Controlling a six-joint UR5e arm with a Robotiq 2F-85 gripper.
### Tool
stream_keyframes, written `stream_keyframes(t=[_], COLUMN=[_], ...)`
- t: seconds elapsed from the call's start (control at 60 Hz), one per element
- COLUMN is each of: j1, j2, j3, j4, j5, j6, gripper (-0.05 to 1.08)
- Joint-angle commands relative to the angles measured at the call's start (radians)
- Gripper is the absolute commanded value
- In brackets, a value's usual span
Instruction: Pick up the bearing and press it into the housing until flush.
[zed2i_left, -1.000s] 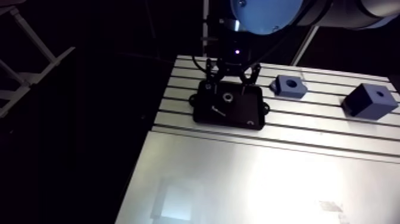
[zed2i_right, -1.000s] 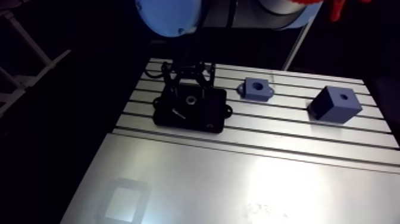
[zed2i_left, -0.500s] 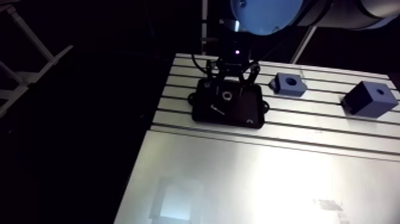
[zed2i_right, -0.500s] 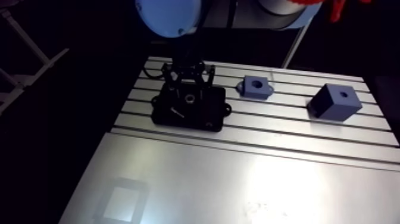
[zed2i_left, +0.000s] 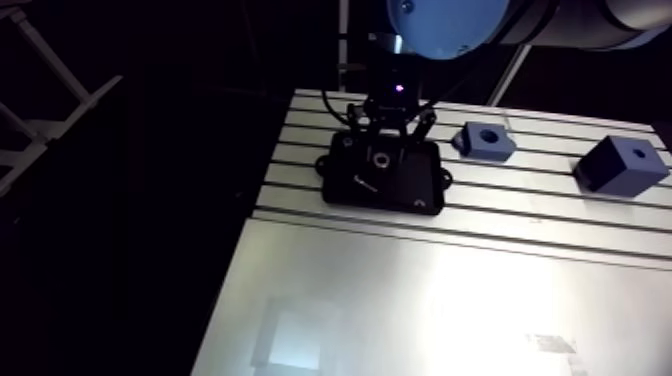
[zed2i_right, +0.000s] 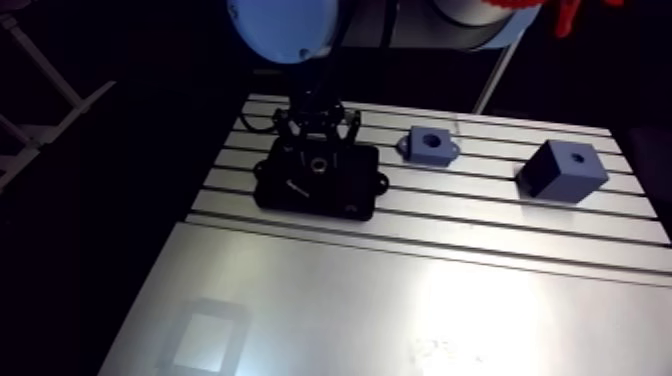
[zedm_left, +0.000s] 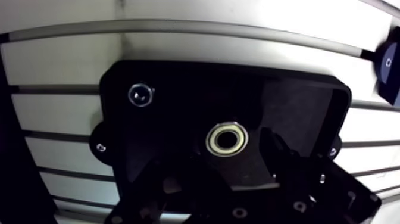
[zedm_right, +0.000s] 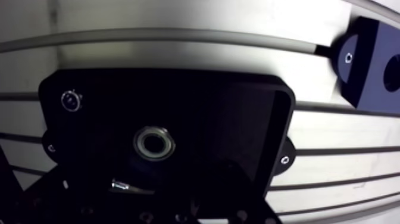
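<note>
The arm view takes in the whole table (zed2i_left: 400, 290), which has grooves at the far part and a smooth, shiny plate nearer the camera. The black tray (zed2i_left: 383, 178) lies on the grooves, and the gripper (zed2i_left: 390, 128) hangs over the tray's far side. Right of the tray sits the blue housing (zed2i_left: 485, 142) with a big round hole. Farther right of the tray stands a blue block (zed2i_left: 622, 166), which only the arm view shows. The wrist view shows the small things in the tray much better: a little round knob (zedm_left: 140, 94) in one corner, a thin pin (zedm_right: 122, 185), and the shiny bearing (zedm_left: 227, 139) lying flat. The fingers (zedm_left: 283, 158) are spread apart, one on each side of the bearing, and hold nothing.
</note>
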Motion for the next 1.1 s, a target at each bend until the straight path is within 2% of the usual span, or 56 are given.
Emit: stream_keyframes(t=[0.017,0.3,1.1], j1=[0.000,0.000,0.002], j2=[0.000,0.002,0.005], j3=[0.000,0.002,0.002], j4=[0.000,0.000,0.000], j5=[0.000,0.000,0.000], j6=[-0.002,-0.003,-0.006], gripper=[0.45,0.50,0.53])
